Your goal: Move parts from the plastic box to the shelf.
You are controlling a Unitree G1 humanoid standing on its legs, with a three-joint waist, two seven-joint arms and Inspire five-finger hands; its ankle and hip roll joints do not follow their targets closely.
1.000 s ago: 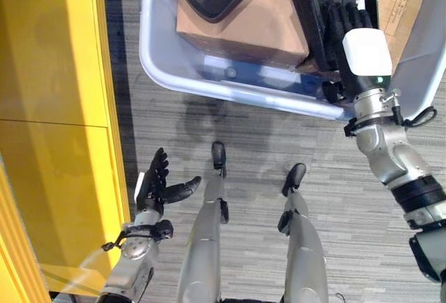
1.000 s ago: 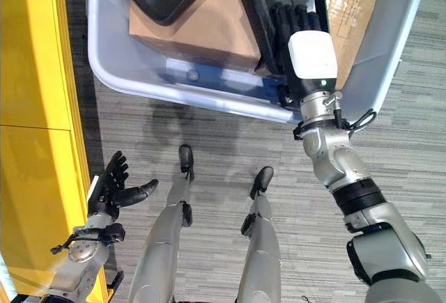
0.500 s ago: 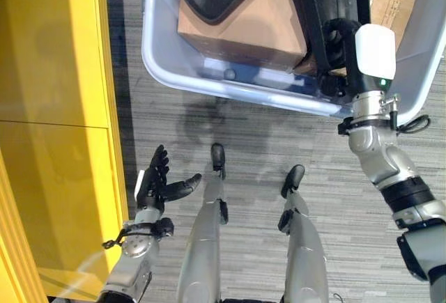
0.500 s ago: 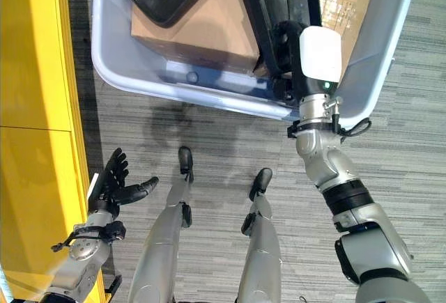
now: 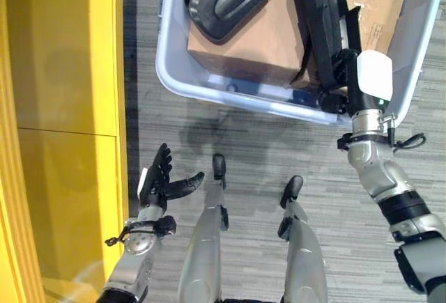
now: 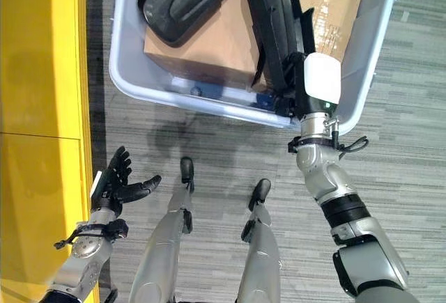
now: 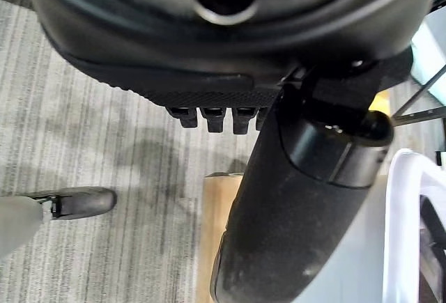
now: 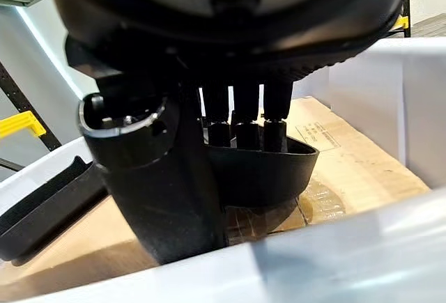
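To my left stands the yellow shelf (image 5: 56, 129), its tall flat face running the whole height of the head views. Beneath everything lies the grey striped carpet (image 5: 265, 150).

Ahead of me sits the plastic box (image 6: 125, 73), a pale translucent tub resting on the carpet. Inside it lies a brown cardboard carton (image 6: 209, 42), and a second piece of cardboard (image 6: 334, 3) lies at the far right of the box.

Two black parts rest on the cardboard. The oval part (image 6: 185, 0) lies across the far left of the box, tilted. The long part (image 6: 275, 24) runs from the far edge of the box toward its near right wall, where its near end meets my hand.

My right hand (image 6: 296, 83) reaches over the near right wall of the box. In the right wrist view my fingers (image 8: 237, 132) are curled over the rim of the long part, with my thumb (image 8: 150, 171) bearing against its other side, so the part is pinched between them. The part is still inside the box, above the cardboard.

My left hand (image 5: 159, 184) hangs low beside the shelf, well apart from the box. Its fingers are straight and slightly spread, the thumb stands out to the side, and it holds nothing.
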